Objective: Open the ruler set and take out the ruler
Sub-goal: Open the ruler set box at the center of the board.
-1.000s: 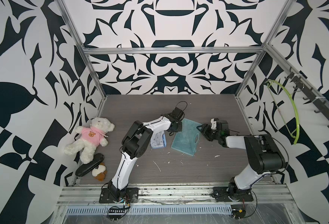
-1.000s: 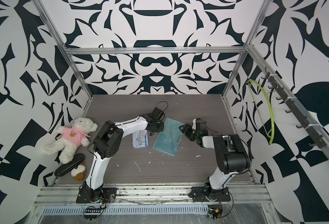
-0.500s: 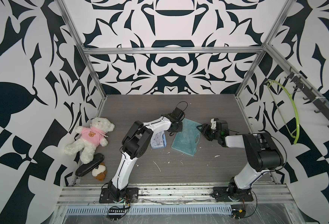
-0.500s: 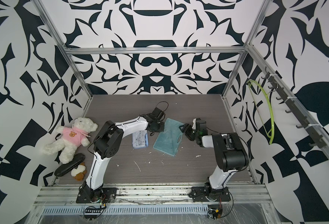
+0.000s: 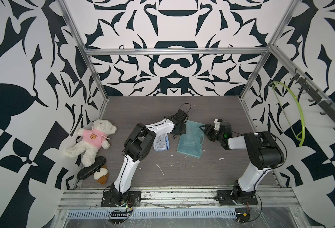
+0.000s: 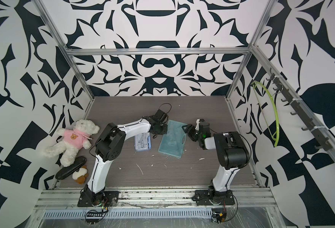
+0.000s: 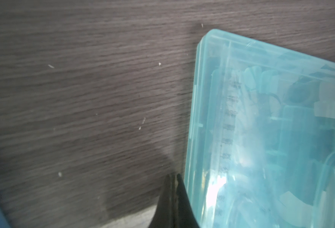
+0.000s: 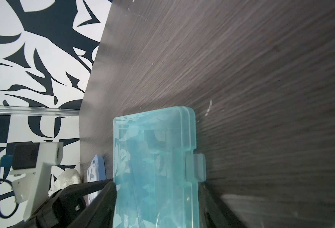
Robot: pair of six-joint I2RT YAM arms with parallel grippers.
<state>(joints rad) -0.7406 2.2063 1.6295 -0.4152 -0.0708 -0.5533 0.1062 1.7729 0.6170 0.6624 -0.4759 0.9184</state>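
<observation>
A teal see-through case [image 5: 190, 141] lies shut in the middle of the dark table [image 5: 182, 173], between two robot arms. The right pincer [image 5: 204, 129] is part open by the case's far end, close to the latch tab [image 8: 195, 167]. The left pincer [image 7: 172, 178] is closed and empty, its tip just beside the case's left edge. A ruler [image 7: 228, 126] shows its scale marks through the lid. A smaller blue case [image 5: 161, 142] lies near the teal one, to its left. A teddy bear [image 5: 91, 140] lies by the left wall.
</observation>
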